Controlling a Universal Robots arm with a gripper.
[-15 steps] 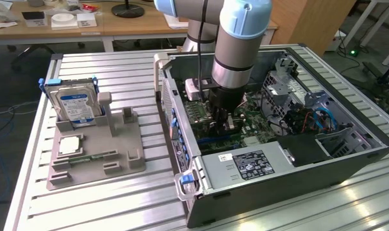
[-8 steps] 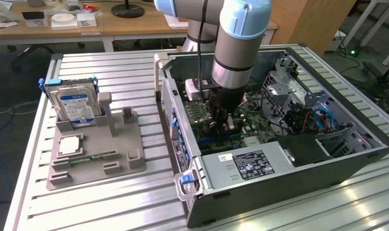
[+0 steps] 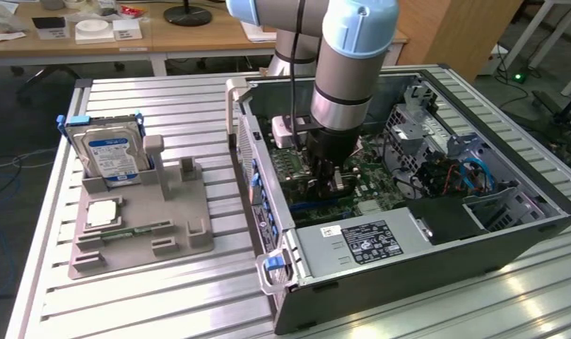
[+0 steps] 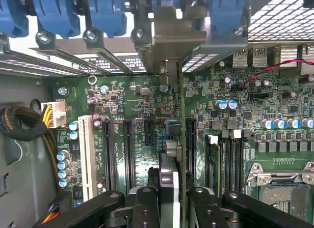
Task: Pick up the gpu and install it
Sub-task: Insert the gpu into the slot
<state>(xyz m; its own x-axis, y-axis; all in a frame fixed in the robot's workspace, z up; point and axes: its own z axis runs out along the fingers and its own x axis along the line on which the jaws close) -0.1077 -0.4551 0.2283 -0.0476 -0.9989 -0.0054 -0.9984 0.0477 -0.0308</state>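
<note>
While the exterior view shows the gripper [image 3: 328, 185] sunk inside the open computer case [image 3: 511, 233], the wrist view shows its fingers [image 4: 147, 203] clamping the gpu [image 4: 169, 184] edge-on above the motherboard [image 4: 235, 129] slots.

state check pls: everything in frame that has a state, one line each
Black gripper: shut on the gpu, inside the case.
Thin black gpu card with silver bracket: held edge-on, upright over the motherboard slots.
Black metal computer case: side open.
Silver hard drive with blue label: upright in grey holder.
</note>
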